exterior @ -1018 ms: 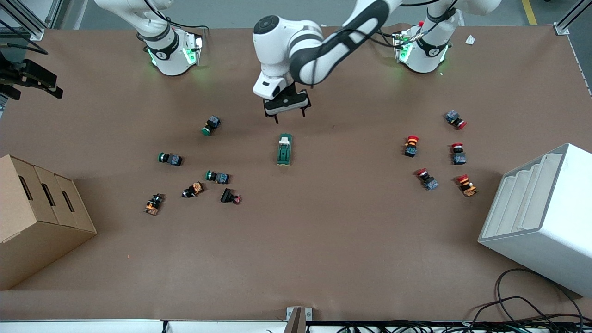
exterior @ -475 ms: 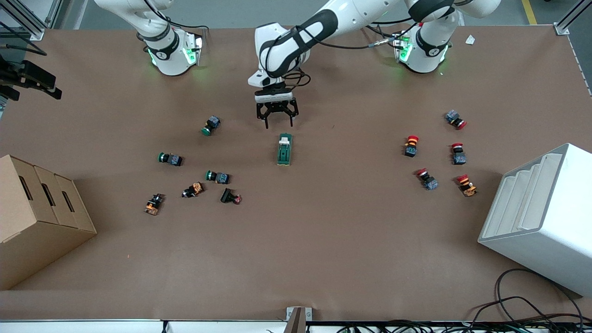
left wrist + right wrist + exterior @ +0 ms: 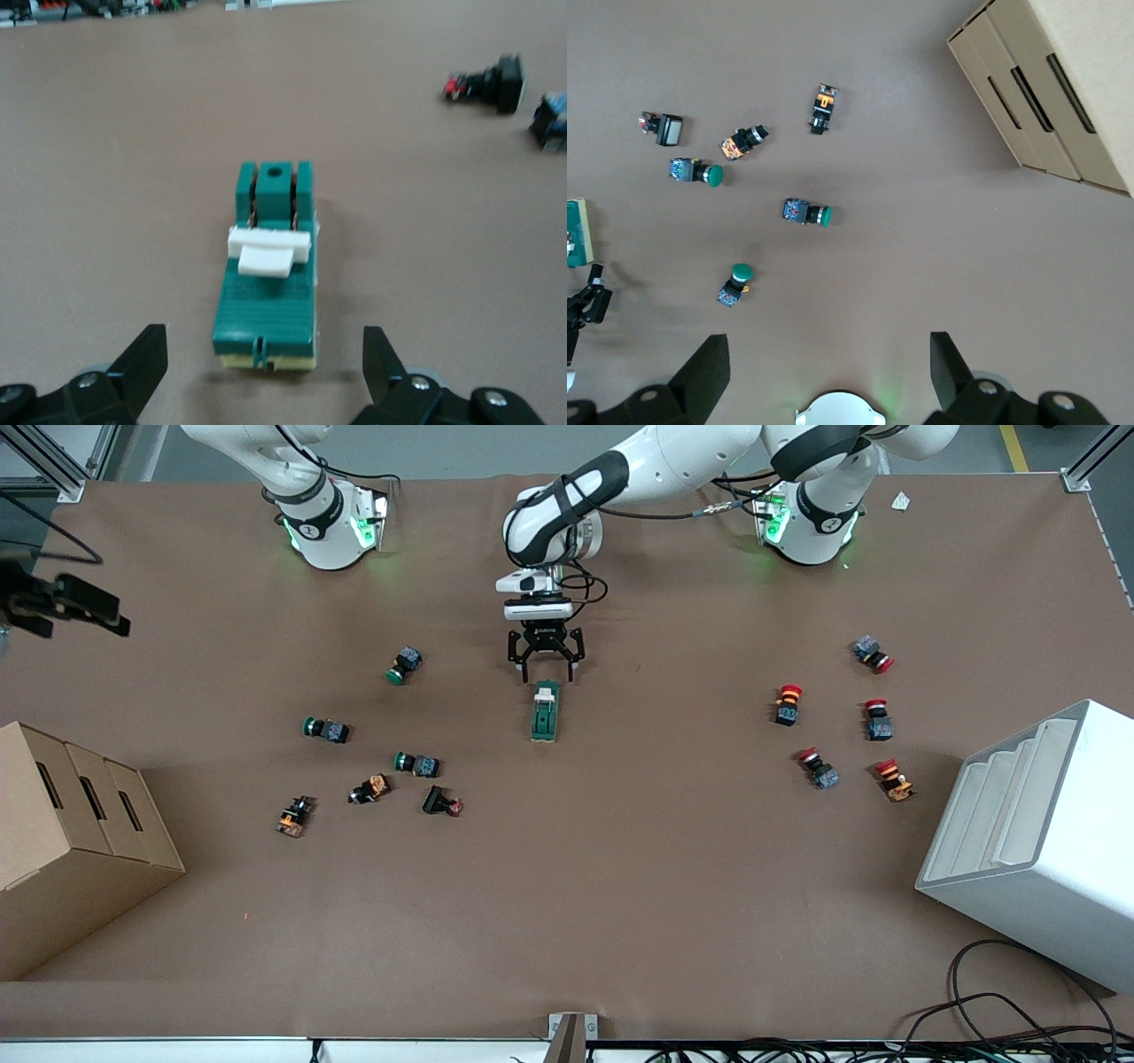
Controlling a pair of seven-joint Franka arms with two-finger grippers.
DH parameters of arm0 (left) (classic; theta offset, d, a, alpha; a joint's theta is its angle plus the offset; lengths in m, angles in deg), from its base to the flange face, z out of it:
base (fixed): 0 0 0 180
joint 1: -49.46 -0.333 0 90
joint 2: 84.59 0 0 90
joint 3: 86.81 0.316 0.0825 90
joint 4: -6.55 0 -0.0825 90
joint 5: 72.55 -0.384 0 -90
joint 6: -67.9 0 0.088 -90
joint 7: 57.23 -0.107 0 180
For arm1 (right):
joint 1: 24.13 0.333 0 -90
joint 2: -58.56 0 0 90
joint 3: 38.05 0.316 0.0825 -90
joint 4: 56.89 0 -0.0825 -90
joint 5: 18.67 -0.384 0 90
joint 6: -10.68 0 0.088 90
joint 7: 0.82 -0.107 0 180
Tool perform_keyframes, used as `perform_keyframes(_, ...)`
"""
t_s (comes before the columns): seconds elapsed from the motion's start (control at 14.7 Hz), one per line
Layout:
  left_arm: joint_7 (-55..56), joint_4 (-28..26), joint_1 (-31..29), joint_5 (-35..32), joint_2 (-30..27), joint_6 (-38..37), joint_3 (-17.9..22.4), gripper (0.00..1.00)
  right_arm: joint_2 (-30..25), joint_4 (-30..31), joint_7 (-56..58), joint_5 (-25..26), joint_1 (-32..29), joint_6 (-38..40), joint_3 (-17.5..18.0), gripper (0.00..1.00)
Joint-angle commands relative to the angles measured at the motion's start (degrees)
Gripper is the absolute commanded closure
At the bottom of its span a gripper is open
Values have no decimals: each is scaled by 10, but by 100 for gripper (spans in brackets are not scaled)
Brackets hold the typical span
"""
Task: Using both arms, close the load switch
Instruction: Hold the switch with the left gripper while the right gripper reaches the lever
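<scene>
The load switch [image 3: 545, 711], a dark green block with a white lever [image 3: 268, 251], lies flat at the table's middle. It also shows in the left wrist view [image 3: 266, 266], on a cream base. My left gripper [image 3: 544, 666] is open and low over the table, right at the switch's end toward the robot bases. In the left wrist view [image 3: 263, 372] its black fingers [image 3: 142, 363] stand wide on either side of that end, not touching it. My right gripper [image 3: 828, 359] is open and empty, high up beside its own green-lit base [image 3: 837, 409]. The right arm is moving.
Green-capped and orange push buttons [image 3: 405, 665] [image 3: 416, 763] lie toward the right arm's end. Red-capped ones [image 3: 788, 703] [image 3: 819, 768] lie toward the left arm's end. A cardboard box [image 3: 71, 841] and a white stepped bin [image 3: 1036, 841] stand at the table's two ends.
My left gripper has come down, turned its fingers toward the table, and moved toward the front camera up to the switch's end. The switch has not moved.
</scene>
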Motion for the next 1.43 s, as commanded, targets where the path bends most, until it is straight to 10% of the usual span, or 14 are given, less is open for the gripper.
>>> perform_keyframes(0.0,49,1,19,-52,20,-47,3,2,14,-7,-13,2,3,0,5,0)
perform_keyframes(0.48,101,-2,67,-73,38,-88,44,2,24,24,-369,-90,96,-16,8,0)
perform_keyframes(1.36,130,-2,121,-73,57,-108,81,2,89,195,-780,-99,362,-357,9,0)
